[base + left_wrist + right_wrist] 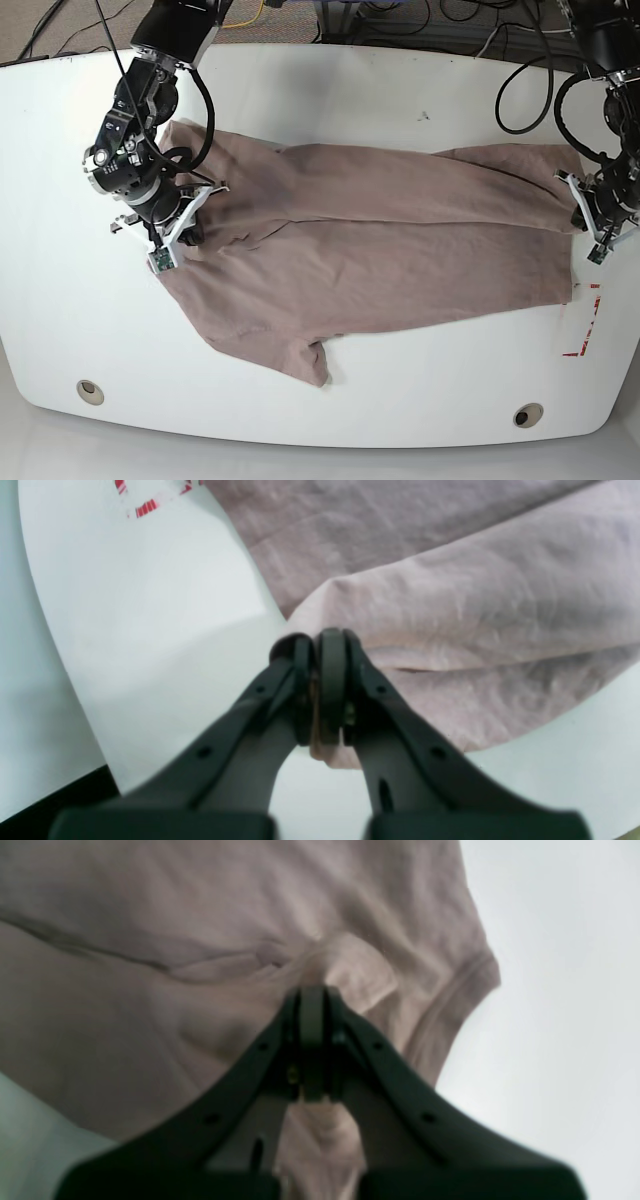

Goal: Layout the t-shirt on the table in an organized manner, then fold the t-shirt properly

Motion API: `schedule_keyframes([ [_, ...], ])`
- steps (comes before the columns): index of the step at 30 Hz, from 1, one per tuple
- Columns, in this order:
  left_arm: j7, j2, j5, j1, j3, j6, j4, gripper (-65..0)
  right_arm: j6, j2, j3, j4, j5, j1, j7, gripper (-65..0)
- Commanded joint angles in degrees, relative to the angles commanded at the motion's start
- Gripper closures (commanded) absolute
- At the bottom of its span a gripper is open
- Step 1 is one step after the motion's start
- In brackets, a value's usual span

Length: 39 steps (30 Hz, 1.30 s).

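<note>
The mauve-brown t-shirt (380, 240) lies stretched across the white table (330, 90), with a long fold running along its middle and one sleeve (300, 355) pointing toward the front edge. My left gripper (320, 640) is shut on the t-shirt (450, 595) at its edge, at the base view's right (583, 215). My right gripper (312, 992) is shut on a pinch of the t-shirt (150, 1005) near the sleeve hem, at the base view's left (190, 225). Both jaws are pressed together with cloth between them.
Red tape marks (585, 325) sit on the table beside the shirt's right end, also seen as red tape (145, 505) in the left wrist view. Two grey grommets (90, 391) (527, 414) lie near the front edge. Cables (400, 25) run behind the table.
</note>
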Motion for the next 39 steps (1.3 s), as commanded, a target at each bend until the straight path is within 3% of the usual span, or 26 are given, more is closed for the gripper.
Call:
schedule_keyframes([
  [12, -0.2, 0.4, 0.3, 1.8, 0.4, 0.0, -0.6, -0.6, 0.0, 2.1, 0.0, -4.0, -0.1, -0.4, 1.0, 0.0],
  [15, -0.2, 0.2, 0.3, 1.3, 1.9, 0.0, -2.7, -0.7, 0.0, 2.5, 0.0, -6.7, -0.1, 0.2, 2.4, -4.6],
  [19, -0.2, 0.1, 0.3, 0.4, 2.8, 0.0, -4.8, -9.3, 0.0, 3.2, 0.0, -7.9, -0.1, 0.2, 2.8, -26.2],
  [21, -0.2, 0.1, 0.2, 0.3, 2.7, 0.0, -4.8, -22.8, 0.0, 3.3, 0.1, -6.3, -0.1, -0.2, 2.8, -43.0],
  [22, -0.2, 0.1, 0.2, 0.3, 2.7, 0.0, -4.7, -25.7, 0.0, 3.3, 0.1, -5.8, -0.1, -0.3, 2.8, -46.8],
  [25, -0.2, 0.1, 0.1, 0.3, 1.0, 0.0, -4.7, -43.5, 0.0, 3.3, 0.4, -1.7, -0.1, -2.8, 2.5, -64.2],
  [30, 0.3, 0.3, -0.1, 0.4, -2.7, 0.0, -4.5, -43.8, 0.0, 3.3, 0.6, 3.7, -0.1, -7.4, 2.5, -64.2],
  [39, 3.4, 0.7, -0.2, 7.2, -10.1, 0.0, 4.0, -43.5, 0.0, 2.9, 6.9, 4.9, 0.5, -17.1, 2.7, -48.8],
])
